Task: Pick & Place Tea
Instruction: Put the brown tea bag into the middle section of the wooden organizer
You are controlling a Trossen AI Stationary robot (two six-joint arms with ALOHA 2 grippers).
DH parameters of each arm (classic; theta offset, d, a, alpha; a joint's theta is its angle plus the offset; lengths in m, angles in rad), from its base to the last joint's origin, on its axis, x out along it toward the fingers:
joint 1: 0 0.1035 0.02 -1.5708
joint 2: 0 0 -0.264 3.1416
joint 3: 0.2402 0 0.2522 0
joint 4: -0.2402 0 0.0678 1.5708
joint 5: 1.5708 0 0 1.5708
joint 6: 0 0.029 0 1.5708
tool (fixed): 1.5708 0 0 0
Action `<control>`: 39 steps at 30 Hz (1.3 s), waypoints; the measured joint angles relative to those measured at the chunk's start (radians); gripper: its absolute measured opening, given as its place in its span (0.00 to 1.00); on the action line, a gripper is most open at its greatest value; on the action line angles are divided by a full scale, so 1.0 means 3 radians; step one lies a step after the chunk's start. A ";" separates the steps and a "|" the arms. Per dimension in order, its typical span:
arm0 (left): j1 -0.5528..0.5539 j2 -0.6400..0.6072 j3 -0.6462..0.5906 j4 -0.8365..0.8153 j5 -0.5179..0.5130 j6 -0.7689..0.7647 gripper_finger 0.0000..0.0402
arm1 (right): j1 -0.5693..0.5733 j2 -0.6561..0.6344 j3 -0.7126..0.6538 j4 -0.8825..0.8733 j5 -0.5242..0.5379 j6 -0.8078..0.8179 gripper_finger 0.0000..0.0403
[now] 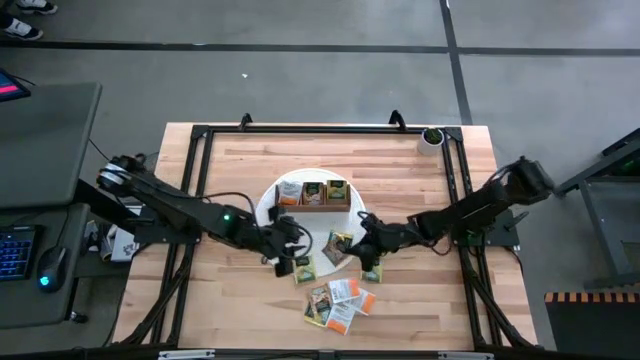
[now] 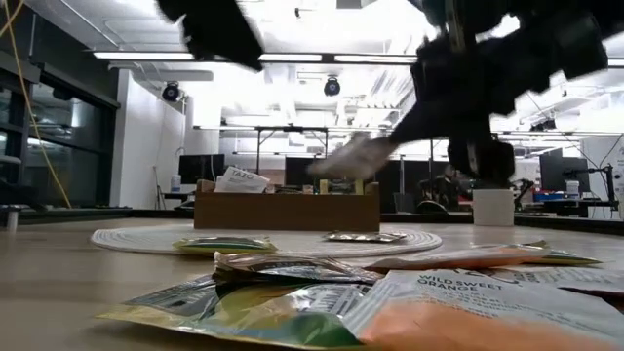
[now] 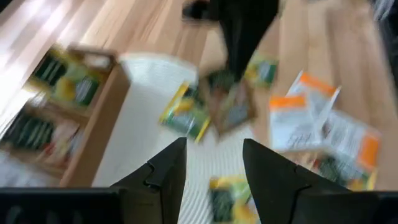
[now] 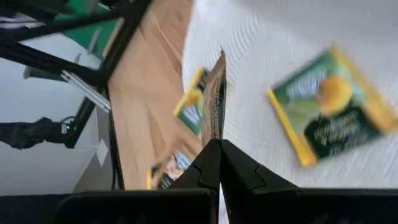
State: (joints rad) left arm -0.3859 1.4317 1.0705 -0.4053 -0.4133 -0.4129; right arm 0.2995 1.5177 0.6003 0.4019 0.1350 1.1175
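Note:
Tea packets lie flat on the table: a loose pile near the front edge, a green one and another beside it. More stand in the wooden box on the round white mat. My right gripper is shut on a brown tea packet above the mat's near edge. My left gripper hangs open over the mat, left of that packet, with nothing between its fingers; a green packet lies below it. My right gripper pinches the brown packet between its two fingers at one edge. The fingers come slanting down from the table's right side. The packet sticks out ahead of the fingertips, tilted, lifted clear of the mat and of the other packets.
A green packet lies on the mat under the held packet. A small white pot stands at the far right corner. Black frame rails run along the table's sides.

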 joint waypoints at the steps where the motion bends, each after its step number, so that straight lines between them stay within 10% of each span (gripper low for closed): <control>1: 0.0000 -0.0059 -0.0067 0.0004 0.0018 -0.0007 0.38 | -0.0023 -0.0097 0.0036 -0.0126 0.0022 -0.0065 0.00; 18: -0.0001 -0.1596 -0.1529 0.0840 0.0100 -0.0460 0.38 | -0.0910 -0.0688 0.1990 -0.3050 -0.0191 -0.2297 0.00; 39: -0.0001 -0.3416 -0.2620 0.1365 0.0140 -0.0557 0.38 | -0.1709 0.0756 0.3819 -0.3959 -0.0764 -0.4051 0.00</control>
State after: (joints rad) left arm -0.3862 0.4069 0.2843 0.0043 -0.3715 -0.5799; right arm -0.2133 1.7446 1.7459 -0.7858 -0.0942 -0.0977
